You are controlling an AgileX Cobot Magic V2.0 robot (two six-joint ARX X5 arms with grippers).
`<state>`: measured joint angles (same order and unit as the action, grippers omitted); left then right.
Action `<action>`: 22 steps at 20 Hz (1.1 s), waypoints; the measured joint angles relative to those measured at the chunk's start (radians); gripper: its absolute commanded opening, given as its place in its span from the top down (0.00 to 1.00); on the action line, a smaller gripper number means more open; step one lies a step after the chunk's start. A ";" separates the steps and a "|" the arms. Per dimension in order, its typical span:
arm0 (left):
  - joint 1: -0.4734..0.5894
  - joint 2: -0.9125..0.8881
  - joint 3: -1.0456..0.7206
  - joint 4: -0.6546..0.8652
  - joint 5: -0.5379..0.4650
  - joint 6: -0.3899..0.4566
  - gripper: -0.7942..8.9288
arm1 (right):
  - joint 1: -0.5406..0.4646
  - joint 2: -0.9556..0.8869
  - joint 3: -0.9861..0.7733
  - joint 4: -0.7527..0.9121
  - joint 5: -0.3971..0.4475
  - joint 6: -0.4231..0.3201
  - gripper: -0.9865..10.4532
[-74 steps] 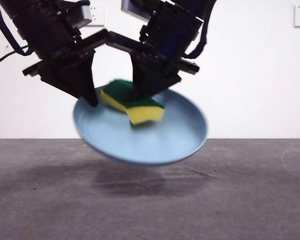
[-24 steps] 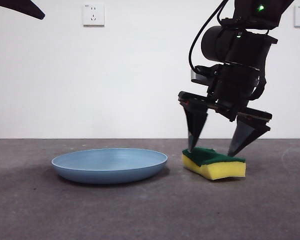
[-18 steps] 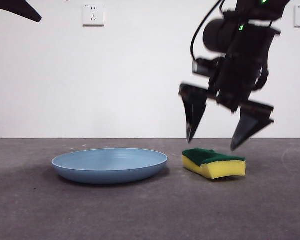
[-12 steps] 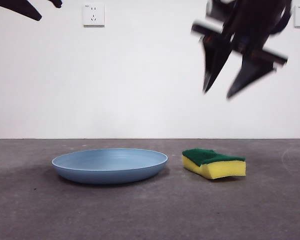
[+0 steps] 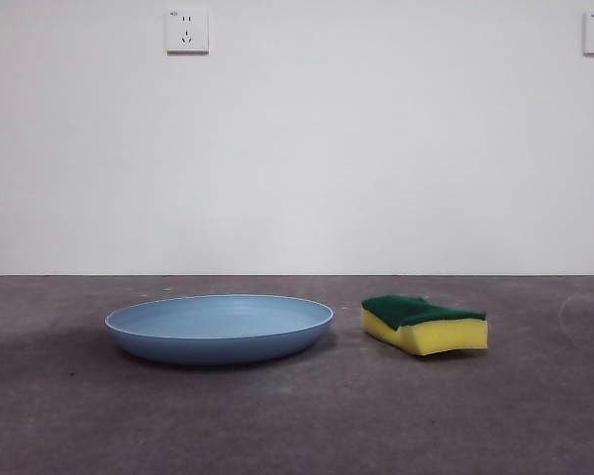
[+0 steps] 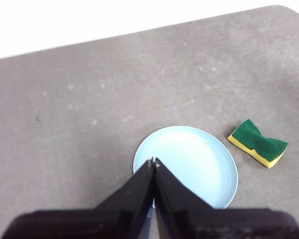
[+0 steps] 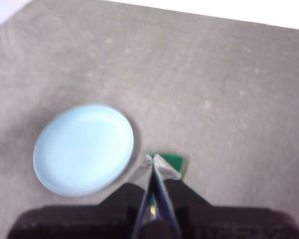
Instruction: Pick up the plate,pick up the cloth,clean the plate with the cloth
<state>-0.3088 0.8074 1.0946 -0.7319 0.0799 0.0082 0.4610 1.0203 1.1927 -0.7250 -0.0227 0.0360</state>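
Note:
The light-blue plate [image 5: 219, 328] lies flat on the grey table, left of centre in the front view. The cloth [image 5: 425, 323], a yellow sponge with its green layer up, rests just to the plate's right, a small gap between them. Both arms are out of the front view. High above the table, my left gripper [image 6: 153, 162] is shut and empty, with the plate [image 6: 189, 164] and cloth [image 6: 259, 143] far below it. My right gripper [image 7: 153, 158] is also shut and empty, high over the cloth [image 7: 170, 161], beside the plate [image 7: 82, 148].
A white wall with two power sockets [image 5: 186, 30] stands behind the table. The grey tabletop [image 5: 297, 426] runs wide around both things, and its far edge shows in the left wrist view.
The plate and cloth, held in the air three seconds ago, now lie on the table. The right gripper rose from around the cloth, shut, and left the front view, as did the left tip.

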 measured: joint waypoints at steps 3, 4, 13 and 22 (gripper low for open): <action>-0.003 -0.081 -0.086 0.004 -0.022 0.009 0.93 | 0.016 -0.076 -0.132 0.056 0.002 -0.003 0.92; -0.003 -0.104 -0.122 0.016 -0.023 0.009 0.93 | 0.018 -0.102 -0.176 0.086 0.004 -0.003 0.92; -0.003 -0.291 -0.453 0.219 -0.022 -0.024 0.92 | 0.042 -0.257 -0.418 0.196 0.105 0.009 0.91; -0.003 -0.288 -0.453 0.180 -0.025 -0.059 0.92 | 0.042 -0.256 -0.418 0.195 0.105 0.020 0.91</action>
<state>-0.3115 0.5198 0.6415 -0.5518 0.0551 -0.0505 0.5034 0.7639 0.7742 -0.5304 0.0822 0.0563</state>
